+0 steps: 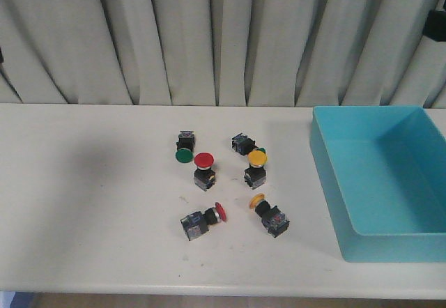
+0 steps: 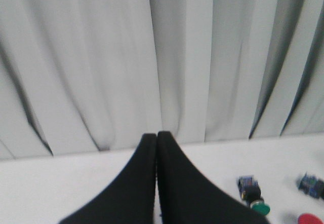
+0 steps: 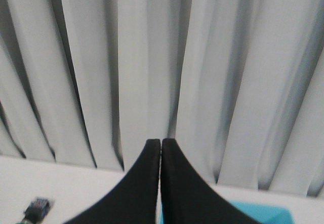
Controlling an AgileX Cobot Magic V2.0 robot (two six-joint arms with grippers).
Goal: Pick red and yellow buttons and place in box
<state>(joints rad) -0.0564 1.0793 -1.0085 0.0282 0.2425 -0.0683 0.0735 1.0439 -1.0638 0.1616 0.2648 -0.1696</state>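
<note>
Four red and yellow buttons [image 1: 235, 189] lay mid-frame on the surface [image 1: 90, 203], left of the box [image 1: 390, 238]. Both tools, left [image 2: 156, 136] and right [image 3: 161, 142], were closed, empty; the right seemed nearer the box.

The front camera looks forward and down over the worktop [image 1: 90, 203] toward the curtain [image 1: 209, 36]. Each wrist camera sits just behind its own claw, left claw [image 2: 156, 135] and right claw [image 3: 161, 142], aimed nearly level at that curtain. Left wrist and front views share the green button [image 2: 259, 208] at ten o'clock of the cluster.
</note>
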